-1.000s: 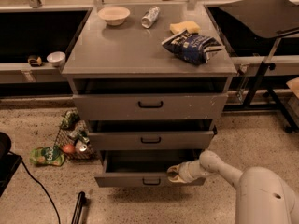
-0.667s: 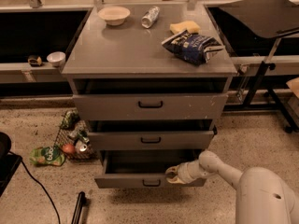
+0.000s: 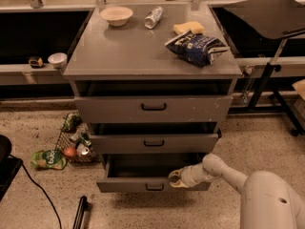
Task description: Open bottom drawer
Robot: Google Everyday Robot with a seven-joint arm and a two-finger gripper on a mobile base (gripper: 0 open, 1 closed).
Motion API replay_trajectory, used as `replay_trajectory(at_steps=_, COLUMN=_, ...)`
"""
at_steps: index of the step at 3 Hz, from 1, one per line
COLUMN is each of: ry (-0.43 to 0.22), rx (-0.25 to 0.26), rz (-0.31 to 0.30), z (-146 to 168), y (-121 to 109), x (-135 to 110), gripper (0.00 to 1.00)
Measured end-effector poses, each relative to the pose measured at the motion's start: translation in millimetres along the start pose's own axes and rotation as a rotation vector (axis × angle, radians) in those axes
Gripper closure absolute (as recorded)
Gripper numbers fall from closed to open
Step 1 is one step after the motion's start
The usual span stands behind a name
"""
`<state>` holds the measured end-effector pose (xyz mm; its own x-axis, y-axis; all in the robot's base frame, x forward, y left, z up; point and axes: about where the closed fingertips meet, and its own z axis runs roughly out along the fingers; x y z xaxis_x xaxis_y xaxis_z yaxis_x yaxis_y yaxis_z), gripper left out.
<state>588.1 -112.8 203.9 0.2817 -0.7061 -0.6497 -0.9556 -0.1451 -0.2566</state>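
The grey cabinet (image 3: 152, 56) has three drawer fronts. The bottom drawer (image 3: 128, 184) is the slimmest, with a small black loop handle (image 3: 154, 188) at centre. It stands pulled out, showing its plain grey inside (image 3: 143, 168). My gripper (image 3: 175, 179) is at the end of the white arm (image 3: 224, 171), reaching from the lower right. It sits at the drawer's front top edge, just right of the handle.
On the cabinet top lie a bowl (image 3: 116, 15), a can (image 3: 153, 17), a yellow sponge (image 3: 188, 28) and a chip bag (image 3: 198, 46). A wire basket with litter (image 3: 74, 140) and a green bag (image 3: 47, 159) sit on the floor at left. A black stand (image 3: 267, 75) is right.
The gripper has shifted slightly left along the drawer's front edge. The bottom drawer is still out about as far as before.
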Motion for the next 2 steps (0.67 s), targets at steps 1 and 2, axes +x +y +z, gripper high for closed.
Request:
replay_trajectory(at_steps=1, ry=0.0, rx=0.0, rz=0.0, z=0.0, y=0.0, x=0.0, gripper=0.12)
replay_trajectory(at_steps=2, ry=0.0, rx=0.0, rz=0.0, z=0.0, y=0.0, x=0.0, gripper=0.0)
